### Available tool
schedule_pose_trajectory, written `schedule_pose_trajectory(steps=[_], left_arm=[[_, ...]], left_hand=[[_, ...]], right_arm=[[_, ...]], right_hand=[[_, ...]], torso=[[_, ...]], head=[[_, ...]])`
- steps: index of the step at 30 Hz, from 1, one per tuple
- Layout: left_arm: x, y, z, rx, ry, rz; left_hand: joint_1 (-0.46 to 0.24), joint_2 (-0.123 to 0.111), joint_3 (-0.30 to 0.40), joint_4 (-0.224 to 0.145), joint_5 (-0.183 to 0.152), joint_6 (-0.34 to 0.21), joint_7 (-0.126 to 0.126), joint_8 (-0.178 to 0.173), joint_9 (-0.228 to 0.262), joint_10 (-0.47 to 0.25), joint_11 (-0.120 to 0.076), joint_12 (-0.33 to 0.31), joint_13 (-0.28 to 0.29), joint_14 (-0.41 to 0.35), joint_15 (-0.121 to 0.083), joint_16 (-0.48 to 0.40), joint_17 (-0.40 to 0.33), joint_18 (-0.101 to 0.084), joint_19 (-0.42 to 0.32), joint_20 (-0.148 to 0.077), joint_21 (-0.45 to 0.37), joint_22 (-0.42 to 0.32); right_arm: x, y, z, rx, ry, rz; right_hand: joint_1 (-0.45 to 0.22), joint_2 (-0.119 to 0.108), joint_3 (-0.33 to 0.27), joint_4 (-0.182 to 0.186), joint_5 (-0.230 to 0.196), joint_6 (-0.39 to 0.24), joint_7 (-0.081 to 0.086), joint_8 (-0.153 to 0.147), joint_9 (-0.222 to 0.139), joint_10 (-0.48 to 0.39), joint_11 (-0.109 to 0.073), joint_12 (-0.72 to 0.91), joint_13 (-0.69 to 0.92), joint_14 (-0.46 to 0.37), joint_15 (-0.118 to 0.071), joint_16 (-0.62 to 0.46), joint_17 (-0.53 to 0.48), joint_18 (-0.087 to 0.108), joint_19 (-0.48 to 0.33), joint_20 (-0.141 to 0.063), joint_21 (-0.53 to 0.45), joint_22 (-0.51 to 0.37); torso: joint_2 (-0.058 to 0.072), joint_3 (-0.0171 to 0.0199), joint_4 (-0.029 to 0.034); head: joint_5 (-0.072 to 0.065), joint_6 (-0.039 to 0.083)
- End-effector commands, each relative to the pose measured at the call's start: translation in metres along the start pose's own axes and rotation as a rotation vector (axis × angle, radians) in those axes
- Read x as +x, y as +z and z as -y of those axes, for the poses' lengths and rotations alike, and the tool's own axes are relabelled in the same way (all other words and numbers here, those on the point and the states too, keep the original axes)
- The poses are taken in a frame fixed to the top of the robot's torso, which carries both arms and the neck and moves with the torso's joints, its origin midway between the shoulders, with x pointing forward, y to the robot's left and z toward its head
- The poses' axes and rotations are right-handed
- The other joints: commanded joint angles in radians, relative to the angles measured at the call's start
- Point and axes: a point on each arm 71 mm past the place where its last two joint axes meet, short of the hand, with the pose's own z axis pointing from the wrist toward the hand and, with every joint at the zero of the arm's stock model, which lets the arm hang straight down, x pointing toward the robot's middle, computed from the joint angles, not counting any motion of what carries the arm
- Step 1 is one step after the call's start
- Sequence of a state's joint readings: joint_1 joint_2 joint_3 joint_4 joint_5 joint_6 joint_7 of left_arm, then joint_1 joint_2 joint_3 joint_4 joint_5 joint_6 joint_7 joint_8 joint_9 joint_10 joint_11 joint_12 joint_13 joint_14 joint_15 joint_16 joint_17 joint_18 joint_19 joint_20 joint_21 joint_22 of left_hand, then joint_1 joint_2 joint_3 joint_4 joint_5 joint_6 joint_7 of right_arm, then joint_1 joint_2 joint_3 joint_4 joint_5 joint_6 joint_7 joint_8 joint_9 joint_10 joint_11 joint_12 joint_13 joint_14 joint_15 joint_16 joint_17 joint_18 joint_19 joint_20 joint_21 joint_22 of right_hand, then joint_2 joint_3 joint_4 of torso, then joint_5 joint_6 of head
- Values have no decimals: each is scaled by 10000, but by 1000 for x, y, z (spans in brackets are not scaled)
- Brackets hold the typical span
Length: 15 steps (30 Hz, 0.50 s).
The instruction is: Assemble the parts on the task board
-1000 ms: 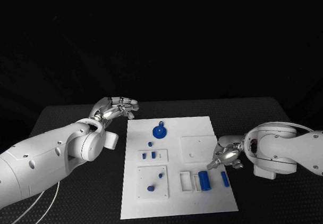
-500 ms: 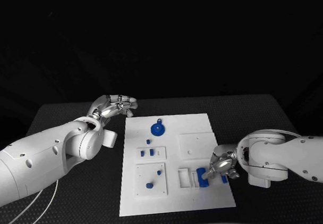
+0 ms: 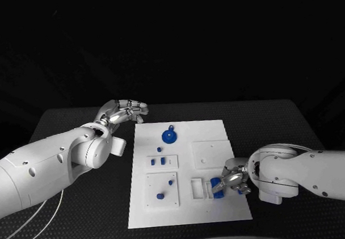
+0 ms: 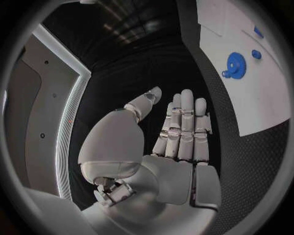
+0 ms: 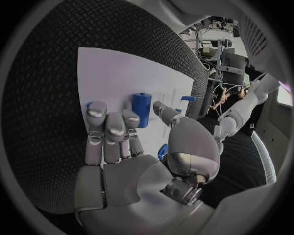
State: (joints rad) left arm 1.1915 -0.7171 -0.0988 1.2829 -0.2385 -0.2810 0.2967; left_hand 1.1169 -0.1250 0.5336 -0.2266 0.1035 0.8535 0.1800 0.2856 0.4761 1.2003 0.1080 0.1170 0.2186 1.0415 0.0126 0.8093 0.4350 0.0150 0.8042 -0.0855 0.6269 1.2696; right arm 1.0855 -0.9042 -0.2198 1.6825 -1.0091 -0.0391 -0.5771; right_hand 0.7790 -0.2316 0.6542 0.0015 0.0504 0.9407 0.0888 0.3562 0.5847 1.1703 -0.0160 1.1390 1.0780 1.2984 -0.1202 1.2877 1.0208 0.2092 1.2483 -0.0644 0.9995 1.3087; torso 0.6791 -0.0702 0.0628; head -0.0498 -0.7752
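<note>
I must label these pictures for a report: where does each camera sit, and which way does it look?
Head view: on the head, looking down at the white rectangular task board; both arms show.
Left wrist view: behind the left robot hand, open, beside the board.
Right wrist view: behind the right robot hand, over the board.
Both wrist views show the board.

My left silver hand (image 3: 124,112) hovers with its fingers straight and together, holding nothing. My right silver hand (image 3: 232,179) is lowered, fingers extended, empty.
</note>
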Motion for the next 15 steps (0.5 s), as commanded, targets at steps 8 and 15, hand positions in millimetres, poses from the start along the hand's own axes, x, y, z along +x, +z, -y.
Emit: schedule_pose_trajectory(steps=[8,15], left_arm=[[3,0,1,43,-112,-179],[3,0,1,39,-118,-196]], left_hand=[[-94,0,-3,84,31,-72,-28,-15,-14,34,-12,-24,-17,57,-10,-61,24,145,53,-15,-52,15],[-97,2,-4,88,31,-77,-27,-16,-15,33,-12,-25,-19,56,-10,-66,29,145,53,-15,-55,19]], right_arm=[[2,6,-2,106,116,272],[1,8,-2,183,174,376]], right_hand=[[-123,-20,65,50,-13,-1,98,-100,-70,-243,18,45,31,-40,-20,52,23,526,89,-192,60,196],[-13,244,182,-198,-14,36,96,-121,-30,-241,17,42,68,-30,-18,39,52,526,49,-189,136,198]], torso=[[-3,-14,9],[-9,-18,7]], head=[[48,-12],[68,-28]])
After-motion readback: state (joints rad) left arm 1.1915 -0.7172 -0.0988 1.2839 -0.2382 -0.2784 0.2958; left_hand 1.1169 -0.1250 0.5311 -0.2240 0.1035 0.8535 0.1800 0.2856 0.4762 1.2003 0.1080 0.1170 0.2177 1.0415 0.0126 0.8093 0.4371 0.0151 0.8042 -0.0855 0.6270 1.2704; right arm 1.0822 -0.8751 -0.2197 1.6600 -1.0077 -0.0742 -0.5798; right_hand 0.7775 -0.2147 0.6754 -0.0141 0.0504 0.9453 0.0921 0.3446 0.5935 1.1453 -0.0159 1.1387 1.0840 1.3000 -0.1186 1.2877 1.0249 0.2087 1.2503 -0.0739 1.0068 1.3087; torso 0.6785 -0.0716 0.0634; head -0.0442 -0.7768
